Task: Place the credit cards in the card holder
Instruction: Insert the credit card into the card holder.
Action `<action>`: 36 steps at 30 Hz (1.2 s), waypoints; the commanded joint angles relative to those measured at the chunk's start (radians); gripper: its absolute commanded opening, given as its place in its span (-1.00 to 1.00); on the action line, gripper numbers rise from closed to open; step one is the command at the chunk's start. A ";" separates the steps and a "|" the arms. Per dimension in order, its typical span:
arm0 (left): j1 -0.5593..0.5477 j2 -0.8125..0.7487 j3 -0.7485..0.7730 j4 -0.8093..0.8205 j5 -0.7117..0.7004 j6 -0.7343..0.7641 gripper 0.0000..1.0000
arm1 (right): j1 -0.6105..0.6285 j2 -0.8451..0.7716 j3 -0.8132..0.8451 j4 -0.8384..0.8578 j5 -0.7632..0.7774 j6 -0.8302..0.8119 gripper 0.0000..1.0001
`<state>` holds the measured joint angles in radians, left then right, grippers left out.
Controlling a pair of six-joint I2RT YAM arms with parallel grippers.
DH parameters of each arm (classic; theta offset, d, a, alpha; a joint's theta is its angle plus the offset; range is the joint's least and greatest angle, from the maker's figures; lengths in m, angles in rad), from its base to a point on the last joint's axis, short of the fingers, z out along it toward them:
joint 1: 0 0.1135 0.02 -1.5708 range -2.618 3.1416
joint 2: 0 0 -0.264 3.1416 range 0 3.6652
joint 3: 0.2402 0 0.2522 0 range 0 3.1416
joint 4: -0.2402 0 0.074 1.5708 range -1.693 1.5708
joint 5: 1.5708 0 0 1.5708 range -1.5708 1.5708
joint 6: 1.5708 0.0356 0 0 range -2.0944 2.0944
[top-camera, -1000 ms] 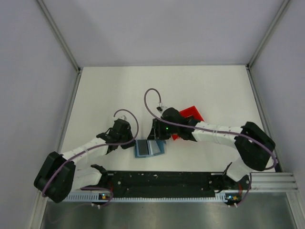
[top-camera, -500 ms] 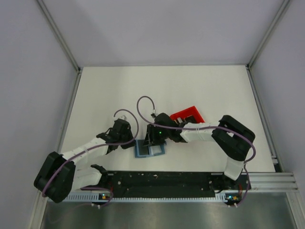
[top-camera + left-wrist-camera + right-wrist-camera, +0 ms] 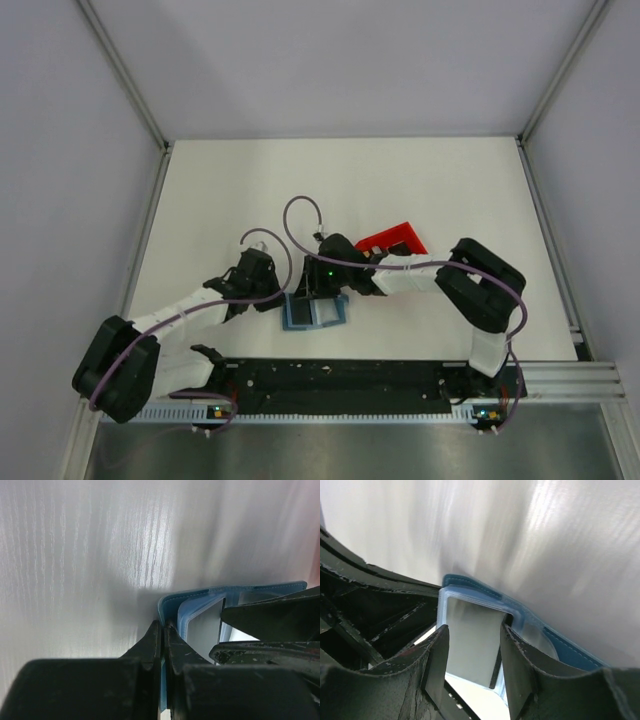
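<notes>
Feeding 1 card [image 3: 470,647], with right pincer [image 3: 472,630] part open and empty, into card holder [image 3: 570,650] pinned by shut left pincer [image 3: 162,630]; next, push deeper.

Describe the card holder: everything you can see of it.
The card holder is a small teal-blue folding wallet lying open on the white table. Clear shiny pockets sit inside its stitched cover. The left gripper pinches its cover edge; the right gripper is part open and empty over a pocket.
</notes>
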<state>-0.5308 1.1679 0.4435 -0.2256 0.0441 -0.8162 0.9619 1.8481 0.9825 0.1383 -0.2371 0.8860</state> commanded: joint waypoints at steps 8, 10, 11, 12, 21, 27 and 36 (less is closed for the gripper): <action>0.000 0.013 0.035 0.019 0.003 0.017 -1.00 | 0.008 -0.027 -0.011 -0.037 0.047 -0.007 -0.09; 0.000 0.013 0.035 0.022 0.005 0.017 -1.00 | 0.017 -0.020 -0.013 -0.019 0.021 0.005 -0.09; 0.000 0.013 0.034 0.023 0.007 0.017 -1.00 | 0.021 -0.015 -0.013 -0.011 0.012 0.008 -0.09; 0.000 0.013 0.034 0.023 0.005 0.017 -1.00 | 0.026 -0.015 -0.013 0.000 -0.005 0.011 -0.10; 0.000 0.024 0.035 0.038 0.016 0.006 -1.00 | 0.028 -0.015 -0.034 0.125 -0.108 0.088 -0.16; 0.000 0.018 0.035 0.026 0.010 0.003 -1.00 | 0.028 -0.029 -0.035 0.092 -0.090 0.102 -0.17; 0.000 -0.011 0.052 -0.009 0.011 0.005 -1.00 | -0.080 -0.298 0.004 -0.213 0.100 -0.143 -0.09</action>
<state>-0.5301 1.1763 0.4561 -0.2379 0.0502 -0.8124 0.9363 1.7332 0.9424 0.0319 -0.2260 0.8772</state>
